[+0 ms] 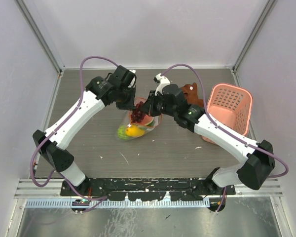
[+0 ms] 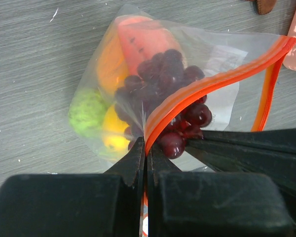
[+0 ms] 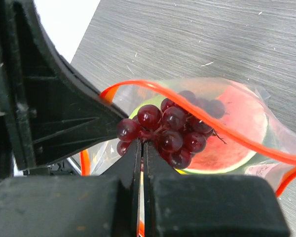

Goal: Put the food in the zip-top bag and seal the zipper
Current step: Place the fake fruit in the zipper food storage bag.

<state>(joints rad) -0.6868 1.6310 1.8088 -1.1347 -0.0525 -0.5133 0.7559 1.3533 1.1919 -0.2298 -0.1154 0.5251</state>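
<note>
Left gripper [image 2: 146, 148] clamps the zipper [image 2: 212, 84]; right gripper [image 3: 142, 144] pinches grapes [image 3: 172, 131] straddling it: left there, they could block the seal.

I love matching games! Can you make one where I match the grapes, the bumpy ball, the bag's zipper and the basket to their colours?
Things:
1. grape bunch
2. bumpy ball
3. zipper
4. basket

Colours:
A. pink
B. lime green
C. dark purple
D. orange-red

Right pairs: 1-C, 2-B, 3-D, 4-A.
</note>
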